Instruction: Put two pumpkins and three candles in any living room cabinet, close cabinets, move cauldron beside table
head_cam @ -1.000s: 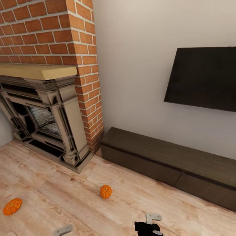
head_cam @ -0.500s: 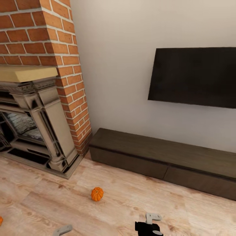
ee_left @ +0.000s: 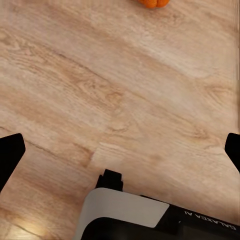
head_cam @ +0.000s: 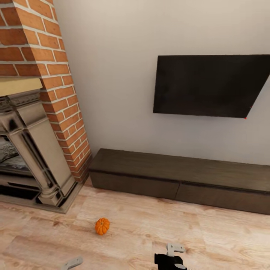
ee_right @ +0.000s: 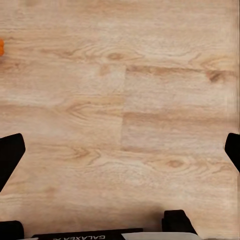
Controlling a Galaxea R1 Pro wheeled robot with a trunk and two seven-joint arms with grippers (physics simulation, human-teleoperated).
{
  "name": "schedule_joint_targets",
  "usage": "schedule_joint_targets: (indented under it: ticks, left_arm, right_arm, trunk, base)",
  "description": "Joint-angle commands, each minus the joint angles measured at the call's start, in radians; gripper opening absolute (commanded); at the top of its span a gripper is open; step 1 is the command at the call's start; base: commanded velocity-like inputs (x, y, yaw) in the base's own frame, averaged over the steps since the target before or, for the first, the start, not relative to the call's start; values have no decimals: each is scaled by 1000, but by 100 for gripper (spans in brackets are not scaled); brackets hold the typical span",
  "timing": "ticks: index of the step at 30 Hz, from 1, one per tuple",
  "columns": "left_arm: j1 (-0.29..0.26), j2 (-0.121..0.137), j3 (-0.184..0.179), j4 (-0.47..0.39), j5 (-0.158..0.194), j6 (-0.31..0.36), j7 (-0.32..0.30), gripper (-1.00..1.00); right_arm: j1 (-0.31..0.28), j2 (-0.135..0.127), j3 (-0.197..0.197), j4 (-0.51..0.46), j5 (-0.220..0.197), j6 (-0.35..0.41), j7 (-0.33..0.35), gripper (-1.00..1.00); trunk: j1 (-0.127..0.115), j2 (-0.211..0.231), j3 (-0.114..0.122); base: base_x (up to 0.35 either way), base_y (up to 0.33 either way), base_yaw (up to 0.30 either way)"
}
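One small ribbed orange pumpkin (head_cam: 102,226) lies on the wood floor in front of the cabinet's left end; it also peeks in at the edge of the left wrist view as the pumpkin (ee_left: 152,2). The cabinet (head_cam: 180,176), a long low dark brown unit, stands against the wall with both drawer fronts shut. My left gripper (ee_left: 120,150) hangs open above bare floor, short of the pumpkin. My right gripper (ee_right: 120,150) is open too, nothing between its fingers, with an orange sliver (ee_right: 1,47) at the frame's edge. In the head view, both grippers, left (head_cam: 73,262) and right (head_cam: 174,249), sit low.
A brick fireplace (head_cam: 33,123) with a grey surround stands left of the cabinet. A dark TV (head_cam: 206,86) hangs on the wall above the cabinet. Light wood floor (head_cam: 168,228) stretches between me and the cabinet.
The camera has swung right: fireplace, cabinet and pumpkin slid left in the picture, and the second pumpkin at far left dropped out of view. The grippers hold the same pose.
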Motion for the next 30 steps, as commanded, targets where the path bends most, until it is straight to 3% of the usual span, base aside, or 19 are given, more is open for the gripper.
schedule_joint_targets:
  ticks: [1,25,30]
  left_arm:
    - [0,0,0,0,0,0,0,100]
    - [0,0,0,0,0,0,0,100]
    - [0,0,0,0,0,0,0,100]
  right_arm:
    - [0,0,0,0,0,0,0,100]
    - [0,0,0,0,2,0,0,100]
    - [0,0,5,-4,4,0,-1,100]
  trunk:
    - [0,0,0]
    - [0,0,-3]
    - [0,0,-5]
  base:
    - [0,1,-278]
    - [0,0,-278]
    - [30,-4,-139]
